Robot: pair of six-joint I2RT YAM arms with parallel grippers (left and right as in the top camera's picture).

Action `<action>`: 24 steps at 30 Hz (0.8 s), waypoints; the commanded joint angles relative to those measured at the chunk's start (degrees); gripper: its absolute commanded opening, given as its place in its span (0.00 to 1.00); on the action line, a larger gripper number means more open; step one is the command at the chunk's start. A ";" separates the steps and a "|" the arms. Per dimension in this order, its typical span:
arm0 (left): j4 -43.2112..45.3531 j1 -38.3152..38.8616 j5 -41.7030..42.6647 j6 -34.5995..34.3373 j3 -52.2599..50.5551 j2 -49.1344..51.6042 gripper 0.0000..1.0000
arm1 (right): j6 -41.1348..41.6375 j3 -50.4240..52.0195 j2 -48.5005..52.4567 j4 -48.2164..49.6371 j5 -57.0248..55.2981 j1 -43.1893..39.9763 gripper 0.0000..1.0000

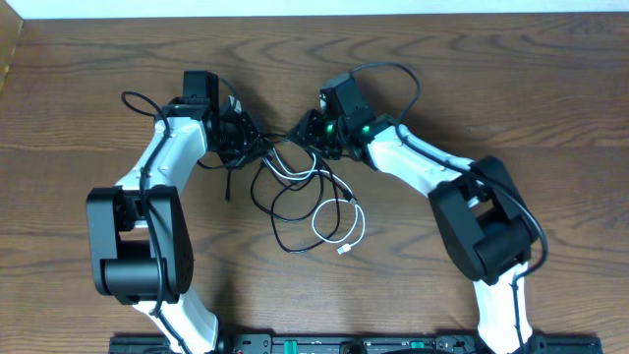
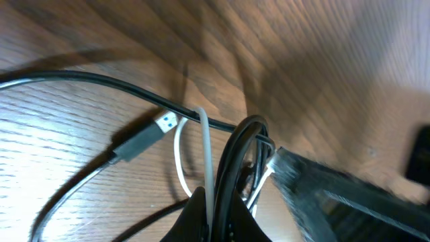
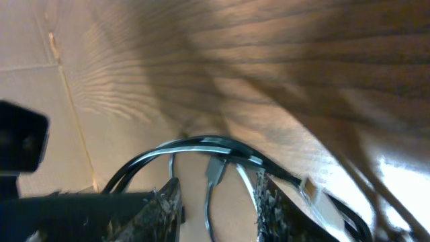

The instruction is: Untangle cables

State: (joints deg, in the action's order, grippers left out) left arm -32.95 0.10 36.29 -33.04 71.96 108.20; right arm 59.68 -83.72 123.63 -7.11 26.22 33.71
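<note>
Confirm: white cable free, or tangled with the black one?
Tangled. Left wrist view: white cable crosses over black cable, both bunched together; overhead shows their loops overlapping.

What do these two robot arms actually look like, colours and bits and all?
The left arm and right arm are both built from smooth white links joined by bulky, rounded black joint housings. Thin black wires loop along them. Small green lights glow near the right arm's wrist. The right gripper has two dark, rough-textured fingers.

The left end effector and the cables in it run off the bottom edge.
</note>
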 commanded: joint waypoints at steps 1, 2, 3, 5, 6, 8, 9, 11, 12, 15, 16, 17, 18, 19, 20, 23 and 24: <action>-0.20 -0.28 4.81 -0.48 0.42 2.58 0.08 | 4.35 0.17 1.14 1.31 -0.33 0.81 0.33; -0.26 -0.28 5.27 -0.48 0.42 2.82 0.07 | 4.94 0.17 1.16 1.44 -1.36 1.03 0.34; -0.44 -0.28 5.33 -0.50 0.42 3.02 0.08 | 5.62 0.17 1.16 1.70 -2.73 1.31 0.34; -0.63 -0.28 5.42 -0.50 0.42 3.02 0.08 | 7.67 0.17 1.16 2.58 -5.18 2.10 0.35; -0.61 -0.28 5.95 -0.50 0.42 3.02 0.08 | 8.33 0.17 1.16 2.60 -5.51 2.43 0.34; -0.59 -0.31 6.40 -0.48 0.42 3.02 0.07 | 10.12 0.17 1.16 2.14 -5.33 2.95 0.32; -0.50 -0.31 6.38 -0.37 0.42 3.02 0.08 | 11.04 0.17 1.16 1.99 -5.27 3.28 0.31; 0.52 -0.35 6.38 0.50 0.42 3.02 0.08 | 12.22 0.17 1.16 1.99 -5.73 3.98 0.32; 1.16 -0.33 6.40 1.44 0.42 3.02 0.08 | 12.61 0.17 1.16 1.86 -6.47 4.31 0.32; 2.67 -0.33 7.85 5.25 0.42 3.02 0.08 | 12.74 0.17 1.20 0.85 -9.84 5.16 0.33; 2.62 -0.33 8.72 6.32 0.42 3.02 0.07 | 12.76 0.17 1.22 0.66 -10.93 5.40 0.33; 2.47 -0.33 9.70 7.04 0.42 3.02 0.07 | 12.83 0.17 1.29 0.55 -12.33 5.68 0.34; 2.38 -0.33 10.86 7.37 0.42 3.02 0.07 | 13.53 0.17 1.40 0.48 -13.64 5.95 0.34; 2.38 -0.33 11.85 7.37 0.42 3.02 0.08 | 14.29 0.17 1.46 0.48 -14.69 6.14 0.34; 2.40 -0.33 12.70 7.34 0.42 3.02 0.07 | 15.28 0.17 1.57 0.50 -15.80 6.40 0.34; 2.40 -0.35 15.32 7.32 0.42 3.02 0.07 | 17.00 0.17 1.75 0.57 -18.40 6.78 0.34; 2.40 -0.35 16.02 7.30 0.42 3.02 0.08 | 17.09 0.17 1.75 0.70 -18.82 6.80 0.34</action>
State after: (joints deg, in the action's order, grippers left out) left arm -30.76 -0.34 45.82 -27.64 71.96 110.85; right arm 74.11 -83.66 124.46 -6.39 11.35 39.29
